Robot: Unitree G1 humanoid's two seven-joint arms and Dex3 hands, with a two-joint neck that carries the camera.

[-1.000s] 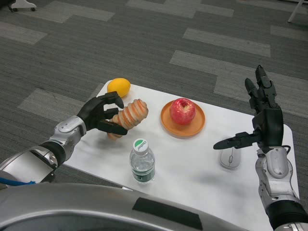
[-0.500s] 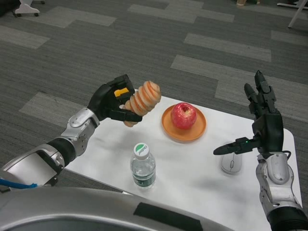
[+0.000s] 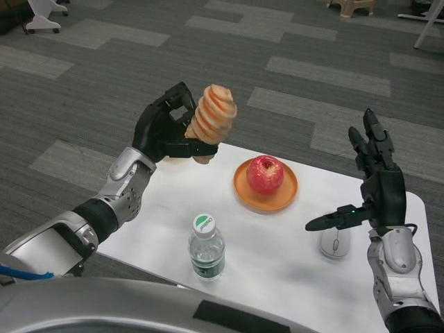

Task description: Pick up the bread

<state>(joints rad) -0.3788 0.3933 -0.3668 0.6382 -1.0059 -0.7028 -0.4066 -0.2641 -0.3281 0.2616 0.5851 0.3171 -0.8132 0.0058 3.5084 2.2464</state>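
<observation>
Grey carpet-tile floor (image 3: 291,41) surrounds the white table (image 3: 277,250). Left hand (image 3: 166,128) grips the bread (image 3: 211,118), raised clear above the table's far left corner. Right hand (image 3: 374,187) hovers over the right edge, fingers spread, holding nothing.

We saw the left hand (image 3: 165,128) gripping the ridged bread (image 3: 211,119) at upper centre-left, above the white table (image 3: 291,243). The right hand (image 3: 371,191) hovered spread-fingered at right, over a mouse (image 3: 334,244).
</observation>
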